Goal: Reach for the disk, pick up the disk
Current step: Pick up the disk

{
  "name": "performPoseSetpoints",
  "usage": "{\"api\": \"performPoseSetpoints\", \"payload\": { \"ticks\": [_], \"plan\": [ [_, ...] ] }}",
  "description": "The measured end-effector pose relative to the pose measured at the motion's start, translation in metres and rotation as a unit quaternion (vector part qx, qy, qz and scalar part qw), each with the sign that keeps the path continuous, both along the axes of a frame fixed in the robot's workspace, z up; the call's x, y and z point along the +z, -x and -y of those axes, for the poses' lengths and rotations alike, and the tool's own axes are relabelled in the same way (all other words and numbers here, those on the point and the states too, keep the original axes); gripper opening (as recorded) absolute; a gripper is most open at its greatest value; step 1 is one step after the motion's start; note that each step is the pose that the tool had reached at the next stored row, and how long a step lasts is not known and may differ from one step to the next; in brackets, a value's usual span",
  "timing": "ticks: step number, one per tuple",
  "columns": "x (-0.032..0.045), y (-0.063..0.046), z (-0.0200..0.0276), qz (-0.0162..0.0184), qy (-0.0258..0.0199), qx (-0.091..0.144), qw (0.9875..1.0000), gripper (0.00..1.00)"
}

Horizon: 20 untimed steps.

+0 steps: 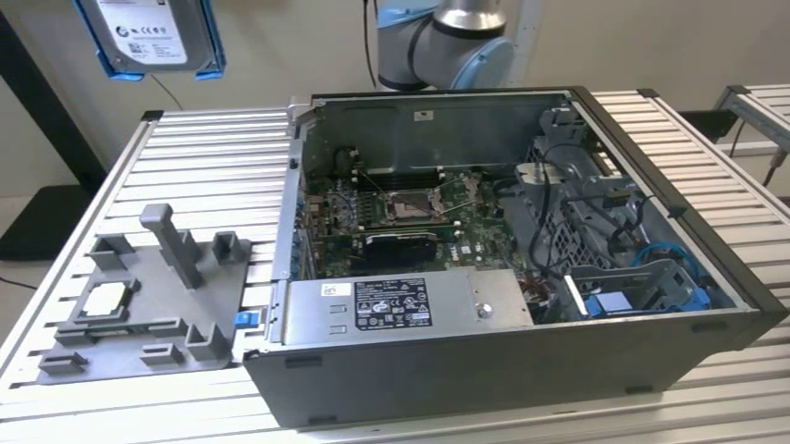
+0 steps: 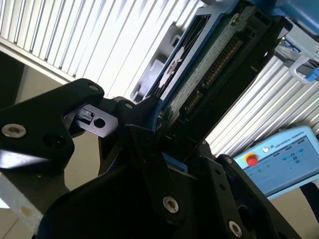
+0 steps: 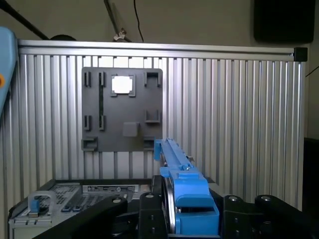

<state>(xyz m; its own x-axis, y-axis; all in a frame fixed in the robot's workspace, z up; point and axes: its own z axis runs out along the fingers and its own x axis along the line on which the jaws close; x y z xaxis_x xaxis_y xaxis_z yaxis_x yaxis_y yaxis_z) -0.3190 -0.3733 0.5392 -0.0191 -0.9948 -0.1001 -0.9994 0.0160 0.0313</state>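
The disk (image 1: 154, 37), silver-grey with a white label and a blue bracket, hangs high above the table's far corner on the exterior view's left, well clear of the slats. In the first wrist view its blue bracket edge (image 3: 182, 184) runs out from between my black fingers (image 3: 239, 214), with my gripper (image 3: 184, 216) shut on it. The second wrist view shows the disk's underside with its circuit board (image 2: 209, 69) clamped in my gripper (image 2: 164, 134).
An open computer case (image 1: 494, 370) stands on the slatted aluminium table (image 1: 198, 148), its motherboard and blue bay exposed. A grey fixture plate (image 1: 148, 305) holding a small silver chip (image 1: 105, 298) lies beside it. A pendant (image 2: 279, 159) with a red button rests nearby.
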Motion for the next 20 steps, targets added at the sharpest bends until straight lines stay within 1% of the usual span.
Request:
{"api": "performPoseSetpoints", "payload": {
  "ticks": [9,20],
  "plan": [
    [0.0,-0.033,0.0,-0.0005,0.0,0.0,1.0,0.0],
    [0.0,-0.076,0.0,-0.0013,0.0,0.0,1.0,0.0]
  ]
}}
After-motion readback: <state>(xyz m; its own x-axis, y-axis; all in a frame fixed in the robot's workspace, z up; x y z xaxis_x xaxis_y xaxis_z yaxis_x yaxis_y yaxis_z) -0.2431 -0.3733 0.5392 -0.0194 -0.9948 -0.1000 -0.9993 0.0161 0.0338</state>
